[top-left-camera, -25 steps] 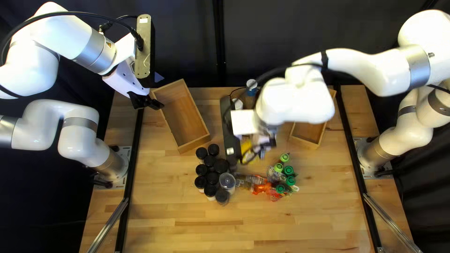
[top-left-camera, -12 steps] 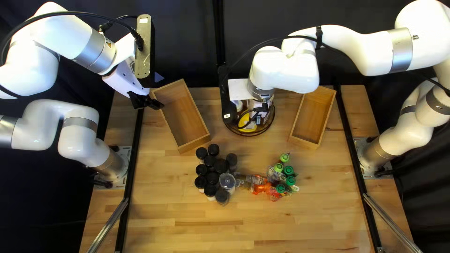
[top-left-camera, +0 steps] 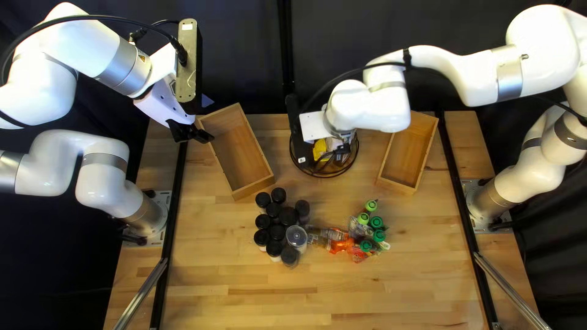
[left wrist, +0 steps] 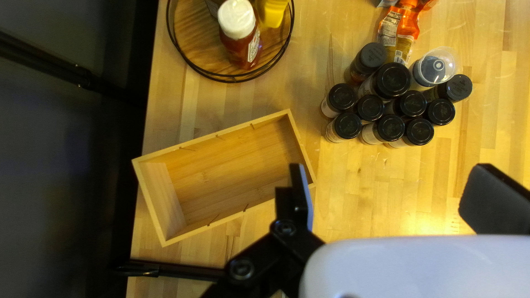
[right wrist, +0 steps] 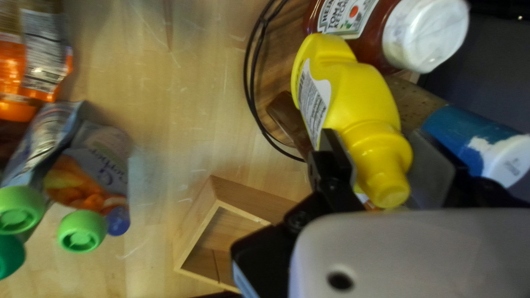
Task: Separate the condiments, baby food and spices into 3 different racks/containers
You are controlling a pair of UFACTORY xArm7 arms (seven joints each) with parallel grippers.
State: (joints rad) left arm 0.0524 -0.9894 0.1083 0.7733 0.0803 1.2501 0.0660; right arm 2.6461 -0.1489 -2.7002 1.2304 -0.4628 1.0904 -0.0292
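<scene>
In the top left view my right gripper (top-left-camera: 343, 150) is over the round wire-rimmed rack (top-left-camera: 323, 176), by the yellow mustard bottle (top-left-camera: 320, 150). The right wrist view has my right gripper (right wrist: 383, 163) shut on the mustard bottle (right wrist: 359, 99), beside ketchup (right wrist: 350, 22) and a blue-topped bottle (right wrist: 461, 138). My left gripper (top-left-camera: 194, 133) hovers at the left wooden box (top-left-camera: 241, 150); seen from its wrist, this gripper (left wrist: 395, 201) is open and empty. Black-lidded spice jars (top-left-camera: 277, 232) cluster mid-table, near green-capped baby food pouches (top-left-camera: 367, 229).
The right wooden box (top-left-camera: 406, 153) stands at the far right of the table, partly behind my right arm. An orange pouch (top-left-camera: 333, 235) lies between the jars and the green caps. Black rails (top-left-camera: 174, 201) run along both table sides.
My right gripper and the mustard bottle have moved from above mid-table back to the round rack, shifting slightly farther back since half a second ago. My left arm has stayed still.
</scene>
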